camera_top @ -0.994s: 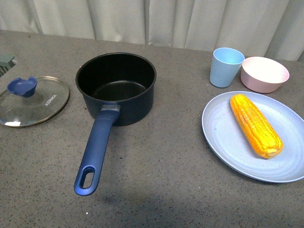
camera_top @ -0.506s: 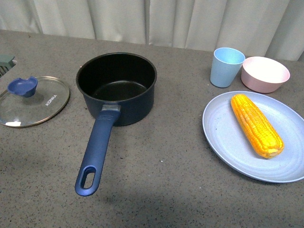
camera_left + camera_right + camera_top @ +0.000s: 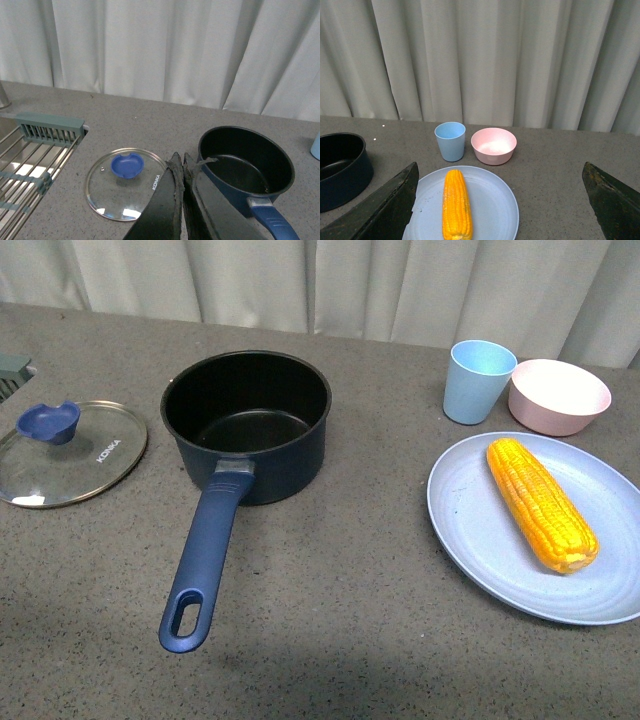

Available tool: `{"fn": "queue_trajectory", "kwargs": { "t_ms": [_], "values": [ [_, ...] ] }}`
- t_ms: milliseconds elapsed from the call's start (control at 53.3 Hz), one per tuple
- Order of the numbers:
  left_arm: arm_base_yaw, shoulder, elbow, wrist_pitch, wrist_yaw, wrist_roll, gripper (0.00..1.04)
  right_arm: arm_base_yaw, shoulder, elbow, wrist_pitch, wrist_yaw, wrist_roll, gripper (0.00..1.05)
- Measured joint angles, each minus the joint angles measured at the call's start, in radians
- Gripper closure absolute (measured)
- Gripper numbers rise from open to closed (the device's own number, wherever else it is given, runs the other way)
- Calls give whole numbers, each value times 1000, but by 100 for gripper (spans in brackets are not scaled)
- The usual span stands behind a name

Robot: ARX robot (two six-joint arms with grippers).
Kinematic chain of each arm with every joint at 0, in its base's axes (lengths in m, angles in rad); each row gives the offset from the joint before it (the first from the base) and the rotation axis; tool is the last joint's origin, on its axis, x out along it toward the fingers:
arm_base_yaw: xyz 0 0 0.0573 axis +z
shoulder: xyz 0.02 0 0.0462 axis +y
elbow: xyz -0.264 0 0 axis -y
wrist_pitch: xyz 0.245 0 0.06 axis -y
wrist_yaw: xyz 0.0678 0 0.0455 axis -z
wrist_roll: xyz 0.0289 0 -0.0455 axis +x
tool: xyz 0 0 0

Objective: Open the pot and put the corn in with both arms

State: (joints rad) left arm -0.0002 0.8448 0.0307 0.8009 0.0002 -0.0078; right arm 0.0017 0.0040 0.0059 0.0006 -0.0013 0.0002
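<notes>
We find the pot (image 3: 245, 425) uncovered on the counter (image 3: 350, 620), its black interior empty and its long blue handle (image 3: 205, 560) pointing toward the robot. The glass lid (image 3: 70, 452) lies flat to the pot's left, apart from it, knob upward. We judge the opening step complete; the step in hand is fetching the corn. The corn (image 3: 540, 502) lies on the pale blue plate (image 3: 470, 530), well to the right of the pot, with a blue cup (image 3: 478, 380) and a pink bowl (image 3: 557, 396) just behind the plate. Neither arm shows in the front view. The left wrist view shows the left gripper (image 3: 181, 160) with jaws pressed together on nothing, raised above the counter between lid and pot. The right wrist view shows the right gripper (image 3: 500, 167) with jaws spread wide and empty, above and short of the plate, the cob left of centre between them. The next move, in our judgement, calls for the right arm to descend over the cob's middle, close across its width, lift clear of the plate rim and carry it leftward over the pot. The cob is round and may roll.
</notes>
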Motion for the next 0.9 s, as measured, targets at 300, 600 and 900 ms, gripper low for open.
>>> {"fn": "queue_trajectory", "kwargs": {
  "t_ms": [300,600,900],
  "values": [
    [0,-214,-11,-185,0,0,101,0,0,0,0,0,0,9],
    [0,-383,-11,-341,0,0,101,0,0,0,0,0,0,9],
    [0,-519,-11,-471,0,0,101,0,0,0,0,0,0,9]
  ]
}}
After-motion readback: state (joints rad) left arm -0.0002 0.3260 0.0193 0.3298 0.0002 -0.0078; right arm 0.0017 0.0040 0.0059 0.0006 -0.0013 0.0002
